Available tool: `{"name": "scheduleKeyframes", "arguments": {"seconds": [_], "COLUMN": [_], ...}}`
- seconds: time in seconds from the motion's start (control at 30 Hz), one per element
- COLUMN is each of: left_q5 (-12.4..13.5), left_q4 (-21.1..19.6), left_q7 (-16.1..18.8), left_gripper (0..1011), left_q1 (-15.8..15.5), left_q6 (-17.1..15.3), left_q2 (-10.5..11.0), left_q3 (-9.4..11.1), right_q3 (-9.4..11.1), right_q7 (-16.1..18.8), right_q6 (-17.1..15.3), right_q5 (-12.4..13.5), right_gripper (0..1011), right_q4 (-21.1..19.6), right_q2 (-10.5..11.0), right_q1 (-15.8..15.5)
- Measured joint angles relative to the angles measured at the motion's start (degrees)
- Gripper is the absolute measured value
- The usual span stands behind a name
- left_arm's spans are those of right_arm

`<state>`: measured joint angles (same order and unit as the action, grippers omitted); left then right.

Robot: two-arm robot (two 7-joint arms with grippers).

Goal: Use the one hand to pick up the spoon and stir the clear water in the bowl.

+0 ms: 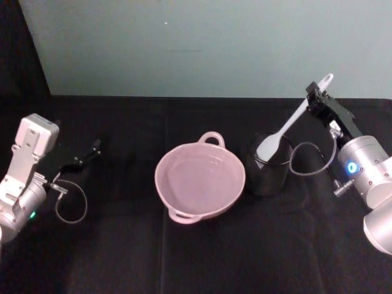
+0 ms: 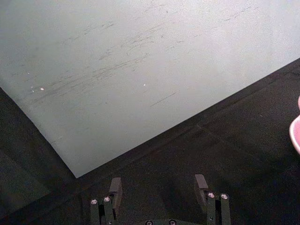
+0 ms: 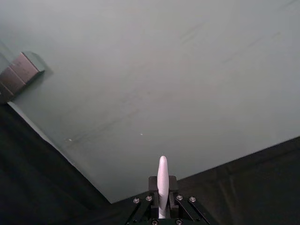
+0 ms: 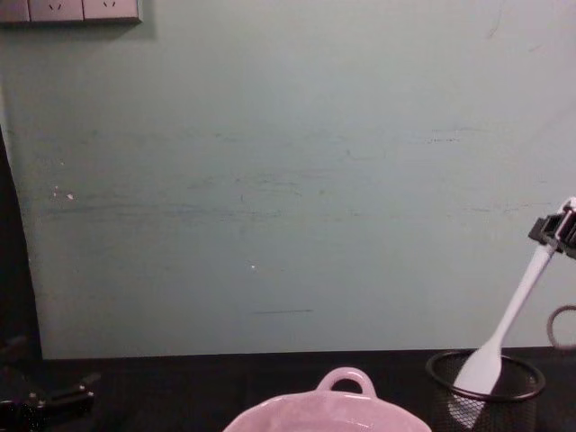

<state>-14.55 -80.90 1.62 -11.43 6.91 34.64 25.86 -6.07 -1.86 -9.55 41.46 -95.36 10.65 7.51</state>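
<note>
The right gripper (image 1: 316,97) pinches the upper handle of the white spoon (image 1: 288,127), its fingers closed on it, above the black table (image 1: 122,257). The spoon tilts down to the left, its flat head inside the black mesh cup (image 1: 267,166) just right of the pink bowl (image 1: 200,179); the mesh partly veils the tip of the head. In the chest view the bowl's lower half is cut off by the picture's edge. The left gripper (image 1: 93,149) rests near the table's left edge, well apart from the bowl, fingers spread and empty.
</note>
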Motion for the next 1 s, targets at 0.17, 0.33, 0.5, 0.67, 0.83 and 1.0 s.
{"name": "scheduleKeyframes", "arguments": {"seconds": [0.17, 0.33, 0.5, 0.67, 0.83, 1.0], "left_q5": [0.0, 0.0, 0.0, 0.0, 0.0, 0.0], "left_q4": [0.0, 0.0, 0.0, 0.0, 0.0, 0.0], "left_q7": [0.0, 0.0, 0.0, 0.0, 0.0, 0.0], "left_gripper": [1011, 1011, 1011, 1011, 1011, 1011], "left_q1": [0.0, 0.0, 0.0, 0.0, 0.0, 0.0], "left_q6": [0.0, 0.0, 0.0, 0.0, 0.0, 0.0], "left_q2": [0.0, 0.0, 0.0, 0.0, 0.0, 0.0], "left_q3": [0.0, 0.0, 0.0, 0.0, 0.0, 0.0], "right_q3": [-0.05, 0.0, -0.14, -0.42, -0.62, -0.7], "right_q7": [-0.64, -0.72, -0.71, -0.6, -0.27, 0.11], "right_q6": [0.01, 0.11, 0.28, 0.29, 0.36, 0.6], "right_q5": [-0.34, -0.48, -0.83, -1.26, -1.72, -2.12], "right_gripper": [119, 119, 120, 120, 119, 120], "right_q4": [0.1, 0.07, 0.78, 1.32, 1.97, 2.95], "right_q2": [-0.08, -0.11, -0.23, -0.29, -0.44, -0.69], "right_q1": [-0.6, -1.29, -1.65, -1.71, -1.6, -1.29]}}
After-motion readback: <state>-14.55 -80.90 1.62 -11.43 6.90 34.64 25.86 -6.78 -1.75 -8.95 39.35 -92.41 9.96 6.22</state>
